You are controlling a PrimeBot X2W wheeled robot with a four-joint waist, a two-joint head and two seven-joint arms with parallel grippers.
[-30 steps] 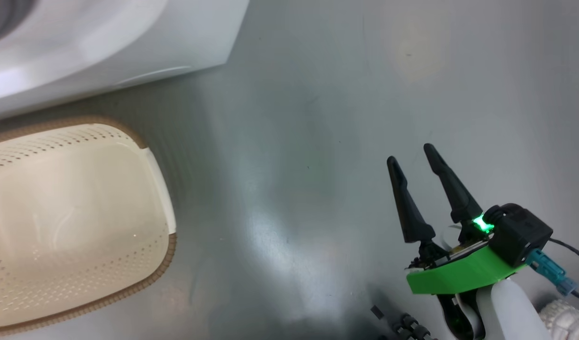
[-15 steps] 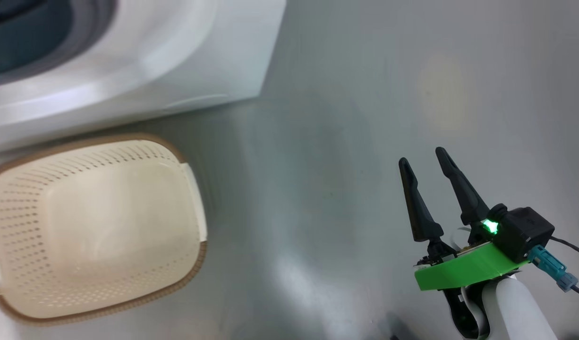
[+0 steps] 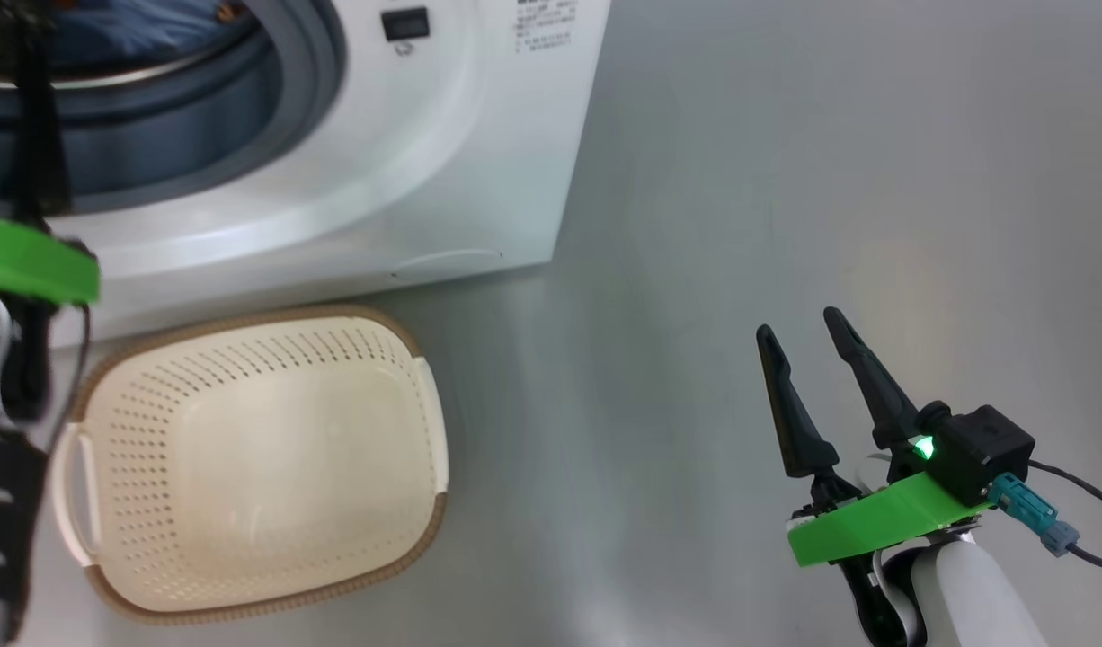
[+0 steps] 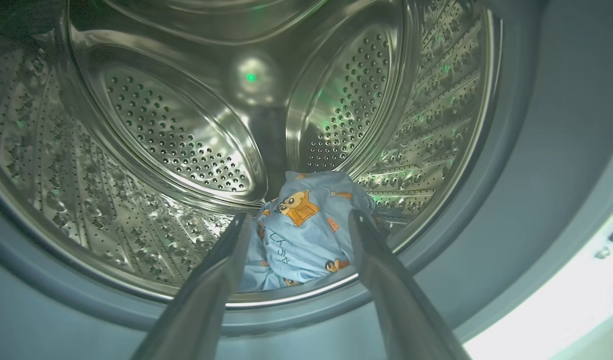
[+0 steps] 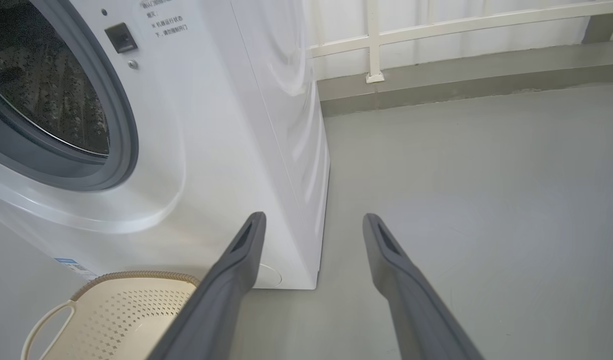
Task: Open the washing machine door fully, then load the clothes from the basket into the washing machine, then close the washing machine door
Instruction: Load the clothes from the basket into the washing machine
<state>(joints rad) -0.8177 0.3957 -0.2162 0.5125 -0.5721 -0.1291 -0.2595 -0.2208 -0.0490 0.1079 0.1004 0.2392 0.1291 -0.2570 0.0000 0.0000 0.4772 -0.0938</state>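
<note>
The white washing machine (image 3: 443, 135) stands at the upper left of the head view with its round opening uncovered. The washing machine door is out of view. In the left wrist view my left gripper (image 4: 300, 217) is open at the mouth of the steel drum (image 4: 176, 140). The light blue clothes (image 4: 299, 250) lie on the drum's bottom just beyond the fingertips, not gripped. The cream basket (image 3: 245, 467) sits on the floor in front of the machine, with nothing inside. My right gripper (image 3: 800, 323) hangs open over the floor, well right of the basket.
Grey floor (image 3: 785, 180) stretches to the right of the machine. A white railing (image 5: 376, 40) and a low grey kerb run along the back. My left arm's green mount (image 3: 30, 265) is at the left edge, above the basket.
The head camera has swung, so the whole picture shifted: the machine's opening and my left arm have come into view. Both grippers stay open.
</note>
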